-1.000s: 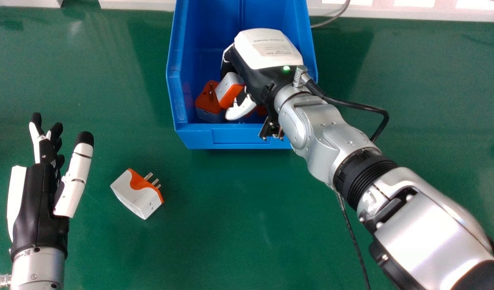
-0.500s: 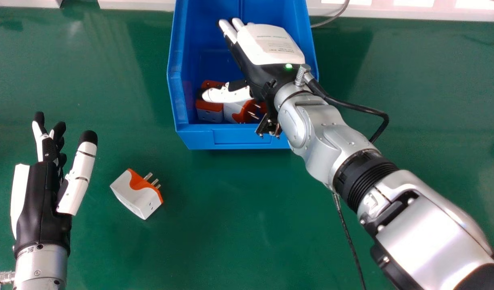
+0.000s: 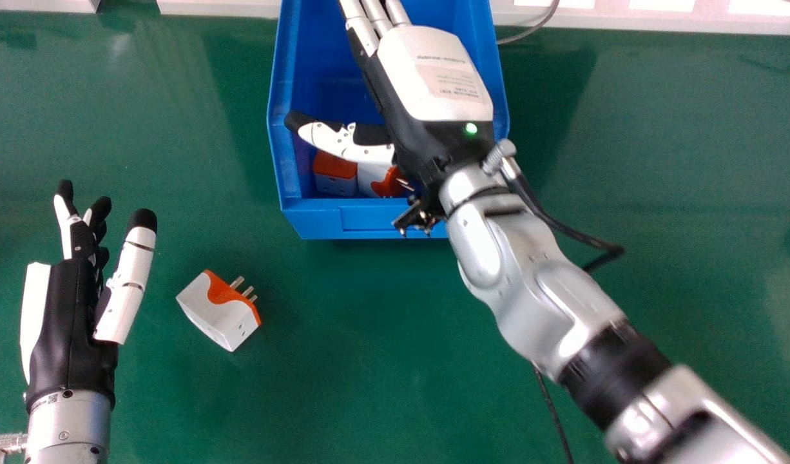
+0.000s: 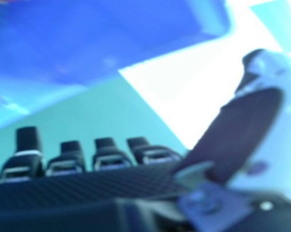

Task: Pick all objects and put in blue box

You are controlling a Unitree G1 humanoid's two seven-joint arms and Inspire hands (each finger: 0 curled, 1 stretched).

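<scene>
You have one white-and-orange plug adapter (image 3: 218,309) lying on the green counter (image 3: 369,361) at the lower left of the frame, well apart from the blue box (image 3: 382,220) at upper centre. Inside that box, near its lower wall, you can see two more adapters (image 3: 336,175) side by side. Your right hand (image 3: 427,84) is above them, fingers straight and thumb spread wide, holding nothing. Your left hand (image 3: 69,328) is at the left edge, its fingers wide too, near the loose adapter
</scene>
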